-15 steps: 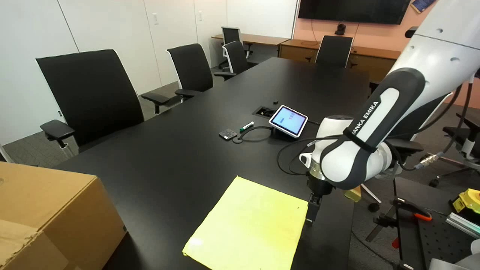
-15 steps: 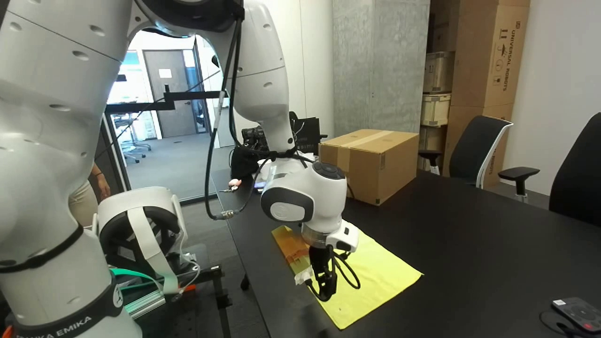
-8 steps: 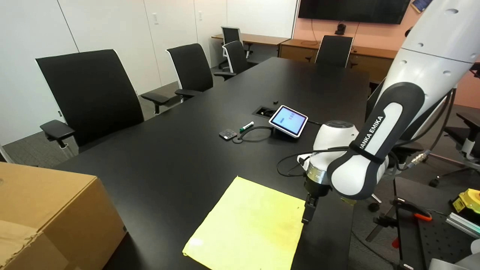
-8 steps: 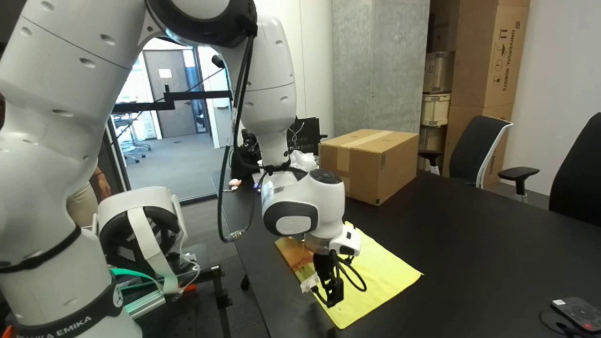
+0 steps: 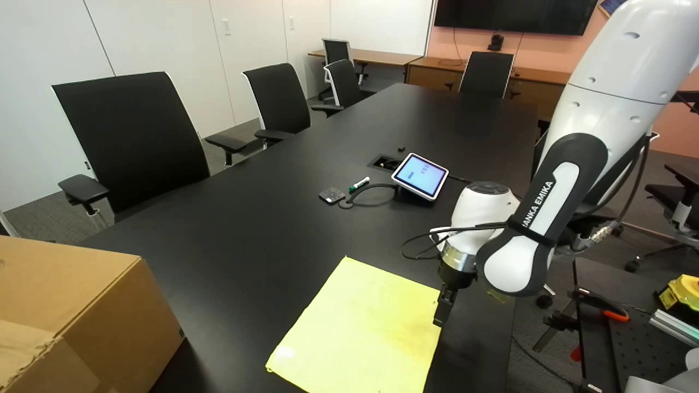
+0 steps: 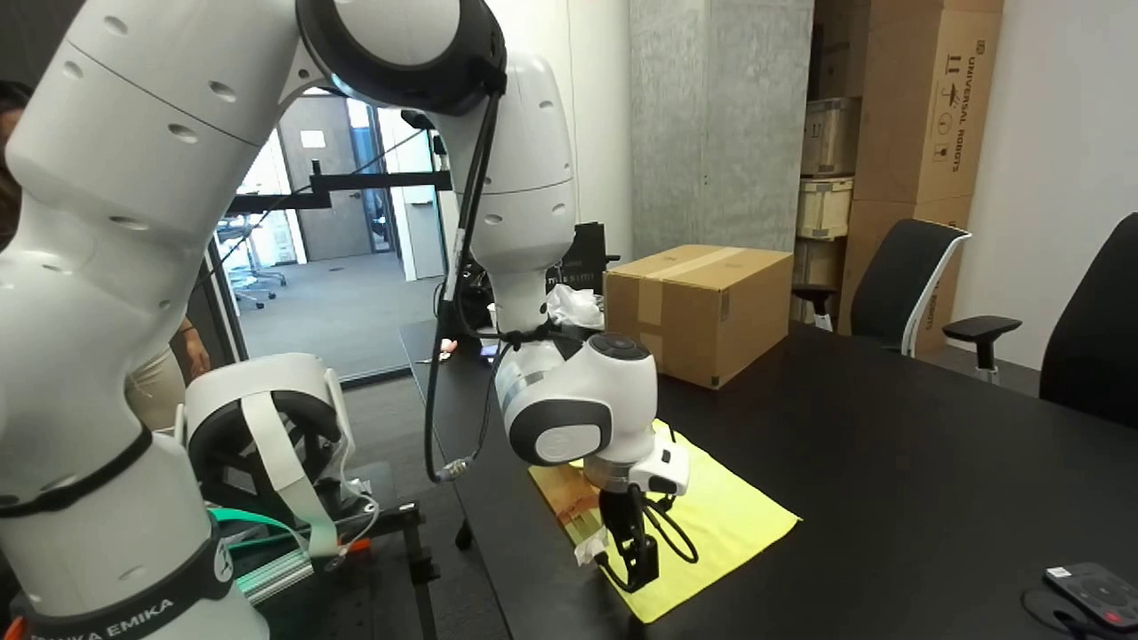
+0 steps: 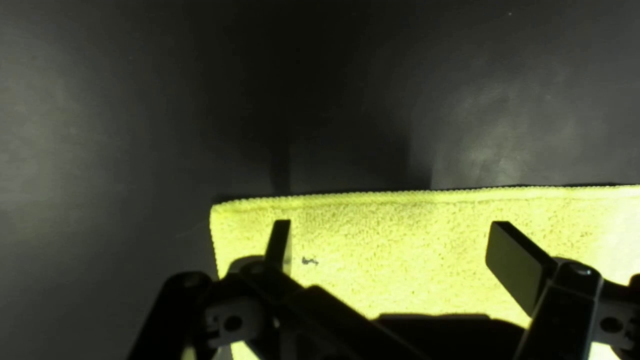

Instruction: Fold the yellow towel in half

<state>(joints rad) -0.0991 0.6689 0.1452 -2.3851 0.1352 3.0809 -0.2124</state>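
Yellow towel point(image 5: 360, 333) lies flat and unfolded on the black table point(image 5: 246, 240) — cardboard box point(image 5: 123, 327) at its 9 o'clock, tablet point(image 5: 420, 176) well off at 1 in an exterior view. Gripper point(image 7: 390, 225) points down at the towel's 3 o'clock edge there, fingers point(image 7: 515, 262) wide apart, nothing held. Wrist view: hem point(image 7: 360, 199) runs just past the fingers at 12, towel corner point(image 7: 220, 213) out at 9. Can't tell if the fingers touch cloth.

Reads as lining up the pinch; fold not begun. Risks:

Missed pinch: fingers would close along the hem, not across it, so they have to bunch thin, flat cloth. A touch too high and they skim over it.

Too low: they jam on the table, or shove the whole towel, since nothing visible pins it.

Skewed fold: the gripper sits nearer one corner, so the far end of that edge, out past 3 o'clock in the wrist view, likely lags. You'd probably get a diagonal, not a half.

Early drop: a shallow bite at the hem could slip mid-carry — worth a check on lift before hauling toward the box side, 9 o'clock.
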